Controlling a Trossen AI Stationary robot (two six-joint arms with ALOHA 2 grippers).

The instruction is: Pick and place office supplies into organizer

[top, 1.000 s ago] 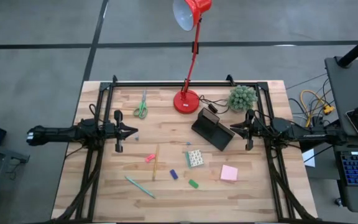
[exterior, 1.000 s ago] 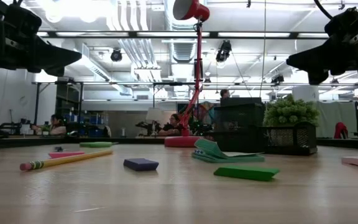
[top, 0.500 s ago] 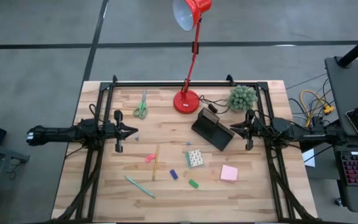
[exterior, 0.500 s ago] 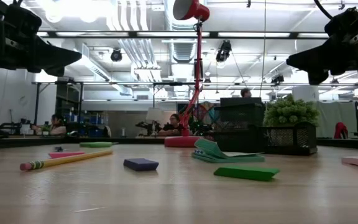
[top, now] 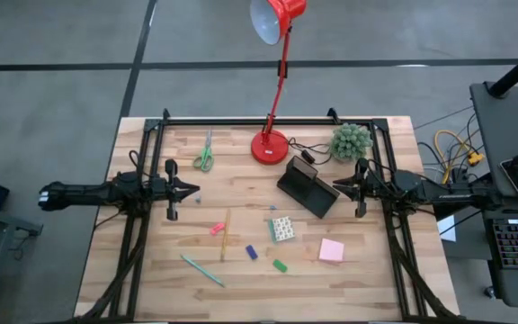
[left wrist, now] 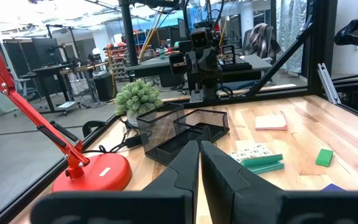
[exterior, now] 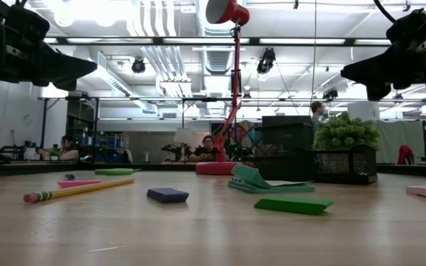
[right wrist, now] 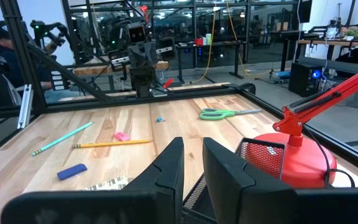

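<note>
The black mesh organizer (top: 308, 189) stands on the table at centre right, just in front of my right gripper (top: 335, 186), which hovers level, slightly open and holding nothing. My left gripper (top: 196, 189) hovers shut at the table's left side. Lying flat on the wood are green-handled scissors (top: 205, 155), a yellow pencil (top: 225, 234), a teal pen (top: 202, 269), a pink sticky-note pad (top: 332, 250), a pale patterned block (top: 282, 229), and small pink (top: 217, 229), blue (top: 251, 253) and green (top: 280, 265) pieces.
A red desk lamp stands with its base (top: 270, 146) at the far middle, its cable running toward a green ball-shaped plant (top: 351, 141) at the far right. A black frame (top: 241, 120) rims the table. People sit at desks in the room beyond.
</note>
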